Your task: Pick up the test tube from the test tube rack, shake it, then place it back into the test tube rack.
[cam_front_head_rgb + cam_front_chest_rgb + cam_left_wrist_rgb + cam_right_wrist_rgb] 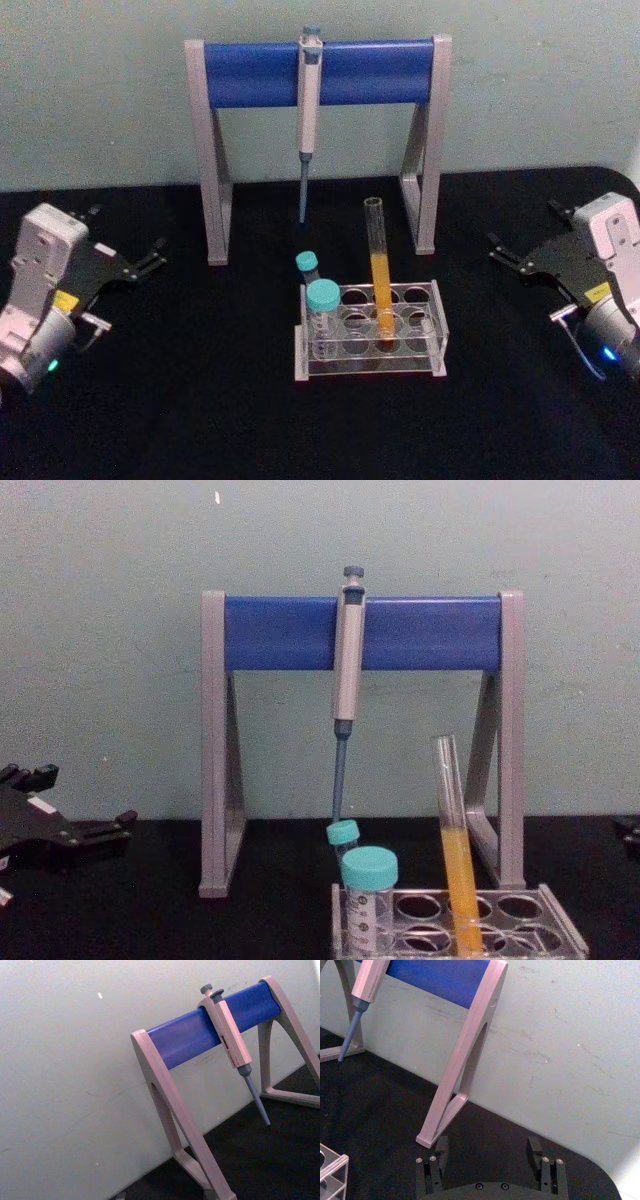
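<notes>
The test tube (381, 262) is a long clear glass tube with orange-yellow liquid in its lower half. It stands upright in a middle hole of the test tube rack (440, 340), a low clear plastic tray at the table's centre. From the chest view the test tube (455, 850) leans slightly in the rack (565, 935). My left gripper (130, 235) rests open at the far left of the table, well away from the rack. My right gripper (520, 225) rests open at the far right. In the right wrist view its fingers (441, 1145) are spread wide with nothing between them.
A tall grey stand with a blue crossbar (320, 72) stands behind the rack, with a pipette (308, 120) hanging from it. Two teal-capped tubes (322, 297) sit in the rack's left end. Black cloth covers the table, and a pale wall rises behind it.
</notes>
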Tool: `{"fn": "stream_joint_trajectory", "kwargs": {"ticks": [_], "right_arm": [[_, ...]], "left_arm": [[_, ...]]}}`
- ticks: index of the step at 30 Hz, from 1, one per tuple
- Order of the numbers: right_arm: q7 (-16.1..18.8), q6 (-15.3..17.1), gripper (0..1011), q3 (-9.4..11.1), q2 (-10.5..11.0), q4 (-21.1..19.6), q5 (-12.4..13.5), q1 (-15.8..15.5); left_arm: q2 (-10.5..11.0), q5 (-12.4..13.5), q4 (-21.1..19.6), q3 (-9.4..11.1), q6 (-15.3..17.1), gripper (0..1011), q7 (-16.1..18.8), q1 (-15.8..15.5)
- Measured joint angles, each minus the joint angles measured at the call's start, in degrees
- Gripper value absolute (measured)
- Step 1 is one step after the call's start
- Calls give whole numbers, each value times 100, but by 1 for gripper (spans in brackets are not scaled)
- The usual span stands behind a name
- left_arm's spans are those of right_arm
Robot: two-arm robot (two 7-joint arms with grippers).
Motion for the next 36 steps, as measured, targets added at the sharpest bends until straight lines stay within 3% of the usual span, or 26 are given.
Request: {"fn": "stream_joint_trajectory", "kwargs": {"ticks": [36], "right_arm": [[0, 1, 1000, 0, 0, 0, 1, 0]], "left_arm": [[0, 0, 0, 0, 0, 1001, 0, 0]]}}
